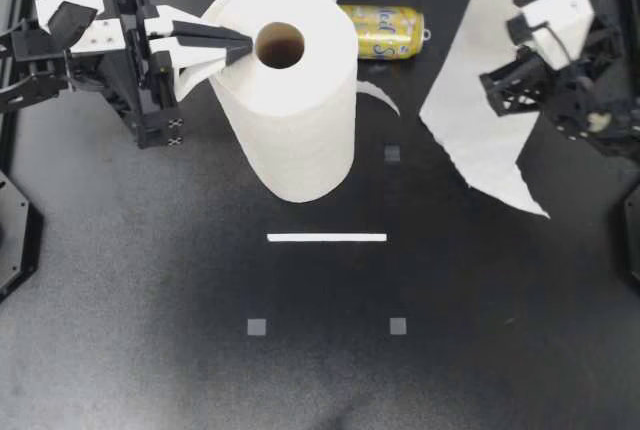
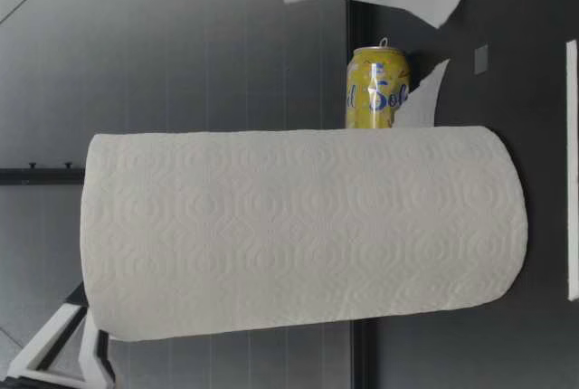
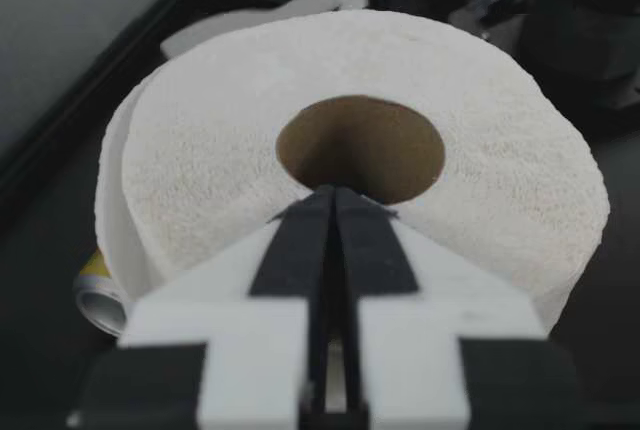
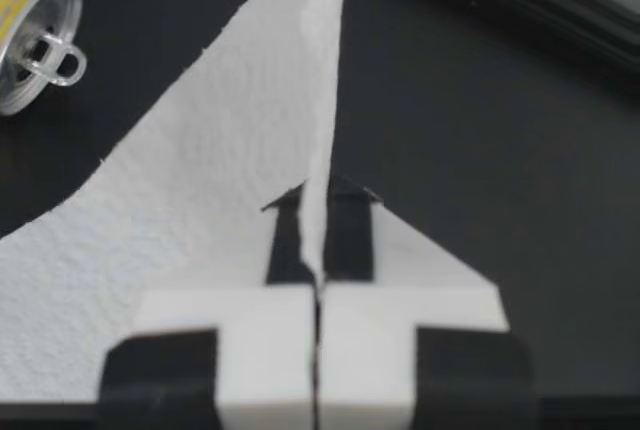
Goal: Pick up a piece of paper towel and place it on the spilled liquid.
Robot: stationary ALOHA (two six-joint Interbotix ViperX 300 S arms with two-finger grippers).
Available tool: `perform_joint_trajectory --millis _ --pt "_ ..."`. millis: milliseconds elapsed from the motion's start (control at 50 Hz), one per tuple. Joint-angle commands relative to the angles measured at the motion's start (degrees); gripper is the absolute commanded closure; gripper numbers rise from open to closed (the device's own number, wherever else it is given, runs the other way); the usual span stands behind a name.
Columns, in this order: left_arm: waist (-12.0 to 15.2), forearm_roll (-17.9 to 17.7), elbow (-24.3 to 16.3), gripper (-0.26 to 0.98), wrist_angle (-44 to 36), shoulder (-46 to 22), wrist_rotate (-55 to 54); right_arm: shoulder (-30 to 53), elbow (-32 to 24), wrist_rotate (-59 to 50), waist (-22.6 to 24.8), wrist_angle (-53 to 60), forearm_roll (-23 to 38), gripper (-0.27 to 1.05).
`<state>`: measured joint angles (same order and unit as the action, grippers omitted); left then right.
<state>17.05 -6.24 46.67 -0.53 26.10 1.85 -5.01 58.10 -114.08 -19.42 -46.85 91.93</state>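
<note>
R gripper pinched on torn sheet; L gripper closed, empty, atop roll. Swing your sheet over spill by can, lower flat.

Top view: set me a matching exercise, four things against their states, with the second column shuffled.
Things:
1. paper towel roll
2. can
3. torn sheet
4. left tool

States:
A. lying on its side
B. shut, tips resting on the roll's top beside the core
C. standing upright on the table
D. pinched in the right tool

Pairs: 1-C, 2-A, 3-D, 4-B
</note>
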Motion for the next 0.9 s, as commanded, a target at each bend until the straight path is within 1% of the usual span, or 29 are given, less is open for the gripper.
perform_joint_trajectory --millis 0,100,260,620,680,780,880 --pt "0.70 -0.09 2.02 0.68 0.53 -1.67 -0.26 2.55 -2.81 -0.18 -1.58 0.00 1.32 0.87" --pt "0.70 -0.09 1.93 0.68 0.53 -1.67 -0.26 6.33 -5.19 -0.18 -3.16 0.18 2.72 0.87" --pt "0.70 -0.09 1.93 0.68 0.53 -1.67 -0.35 10.37 -7.91 -0.09 -4.31 0.97 3.87 0.87" --pt "0.70 -0.09 1.93 0.68 0.53 -1.58 -0.18 13.18 -10.37 0.18 -4.83 1.05 4.31 0.85" --pt "0.70 -0.09 1.93 0.68 0.53 -1.58 -0.18 13.18 -10.37 0.18 -4.83 1.41 4.31 0.82" --pt "0.70 -0.09 1.93 0.68 0.44 -1.58 -0.18 13.01 -10.46 0.26 -5.36 2.64 4.31 0.70" --pt "0.70 -0.09 1.93 0.68 0.26 -1.58 -0.18 13.10 -10.63 0.26 -6.15 3.78 4.04 0.50"
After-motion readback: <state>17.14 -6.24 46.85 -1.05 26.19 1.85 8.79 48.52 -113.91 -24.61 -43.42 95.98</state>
